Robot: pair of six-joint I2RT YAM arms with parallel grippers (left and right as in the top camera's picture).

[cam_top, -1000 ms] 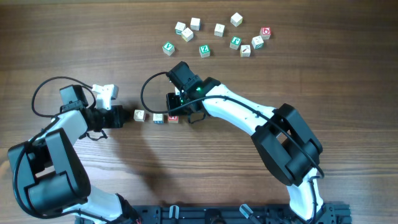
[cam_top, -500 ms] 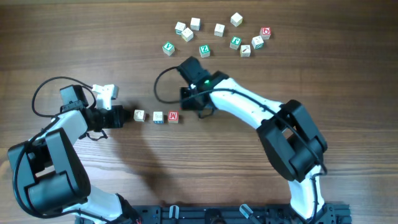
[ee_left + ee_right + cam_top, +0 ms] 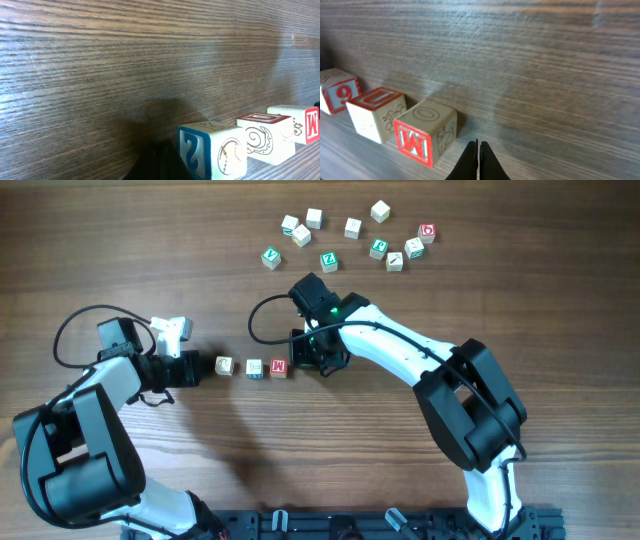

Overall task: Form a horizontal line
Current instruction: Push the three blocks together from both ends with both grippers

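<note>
Dark wooden tabletop (image 3: 120,240) carries a short row: red-faced M cube (image 3: 279,367), middle cube (image 3: 254,368), end cube (image 3: 224,365), narrowly spaced. Right gripper (image 3: 477,150), fingers together, sits beside M. Left gripper (image 3: 196,368) nears the end cube, its state unclear.

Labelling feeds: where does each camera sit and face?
Overhead: above the table, looking straight down; left arm, right arm, row of three cubes, loose cubes.
Left wrist: low at the row's left end, looking along it; left gripper barely shows.
Right wrist: low at the right end, facing the M cube; right gripper shut.
Shared: all see the row.
</note>
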